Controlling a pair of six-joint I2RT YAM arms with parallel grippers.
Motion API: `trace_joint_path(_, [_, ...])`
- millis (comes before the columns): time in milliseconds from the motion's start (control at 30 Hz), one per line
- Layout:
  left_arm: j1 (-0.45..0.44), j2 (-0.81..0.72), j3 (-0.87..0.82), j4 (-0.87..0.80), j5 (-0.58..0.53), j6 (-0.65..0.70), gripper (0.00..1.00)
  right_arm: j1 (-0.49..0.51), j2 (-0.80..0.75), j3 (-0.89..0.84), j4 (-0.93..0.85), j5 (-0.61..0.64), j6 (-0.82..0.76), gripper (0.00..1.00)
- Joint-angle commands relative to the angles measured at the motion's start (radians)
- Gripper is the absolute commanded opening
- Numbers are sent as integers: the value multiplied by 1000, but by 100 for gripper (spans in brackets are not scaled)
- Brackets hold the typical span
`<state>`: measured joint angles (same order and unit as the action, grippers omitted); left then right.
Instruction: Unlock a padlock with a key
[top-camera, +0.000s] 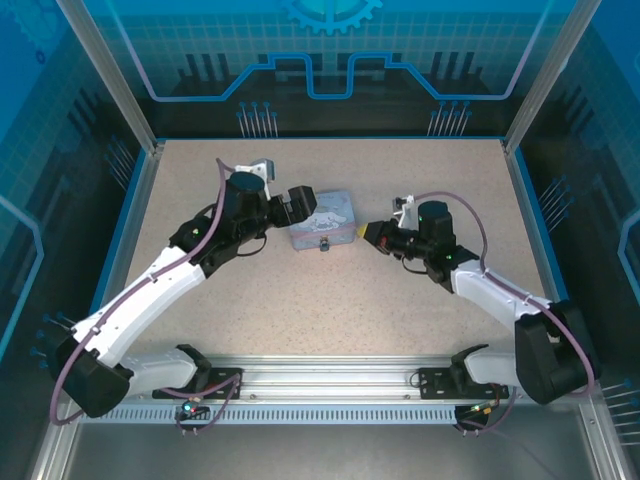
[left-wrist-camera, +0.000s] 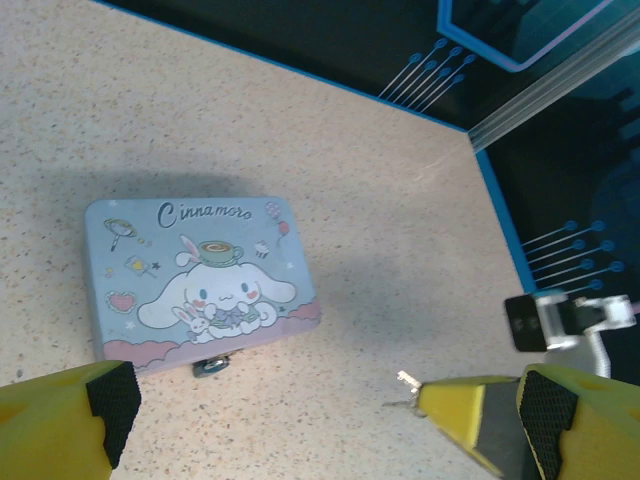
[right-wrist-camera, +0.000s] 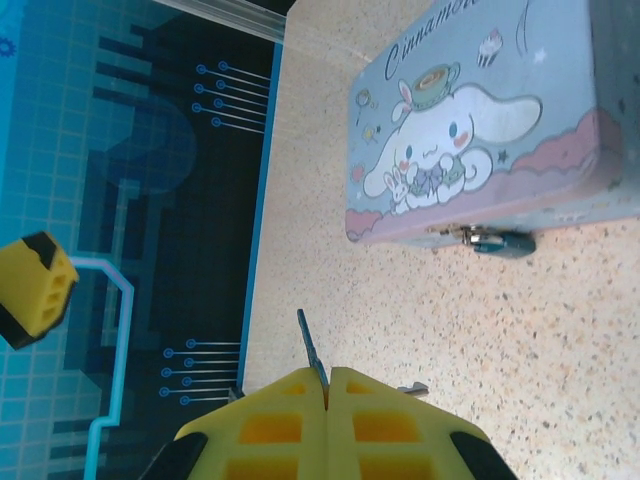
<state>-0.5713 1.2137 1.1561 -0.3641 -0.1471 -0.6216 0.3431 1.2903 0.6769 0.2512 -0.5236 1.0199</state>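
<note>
Padlock (right-wrist-camera: 503, 242): looks light, rigid, slippery, best pinched across its body; left gripper (left-wrist-camera: 330, 405) stands apart, right gripper (right-wrist-camera: 327, 385) clamps key (right-wrist-camera: 312, 352).

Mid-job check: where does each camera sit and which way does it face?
Top external: above and behind the robot, looking down on the table; left arm and right arm show, angled toward the tin.
Left wrist: on the left arm, looking across the table at the tin's lid and padlock; the open left gripper frames the bottom corners.
Right wrist: on the right arm, facing the tin's padlock side; the right gripper, shut on the key, shows at the bottom.
Shared: both wrist views see tin and padlock.
</note>
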Motion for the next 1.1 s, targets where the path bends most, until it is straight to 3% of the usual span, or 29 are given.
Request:
trace_joint_path(0, [5,51,-56,3,-33,0,99,-38,50,93,-95,-19,-56,0])
trace_joint_path(200, [-15,59,-347,396,71,-34,99,-84,181,197,-103,-73,-67,0])
trace_joint_path(333, [-35,125,-417,529,142,-11,99,-87,276,303,-109,-110,-59,0])
trace_joint_path(600, [-71,243,-477,709,184,73,99,-70,393,429,-206,-136,-144,0])
trace_joint_path(1067, [-71,429,-518,903,241,138,99,-26,528,498,-189,-110,-164,0])
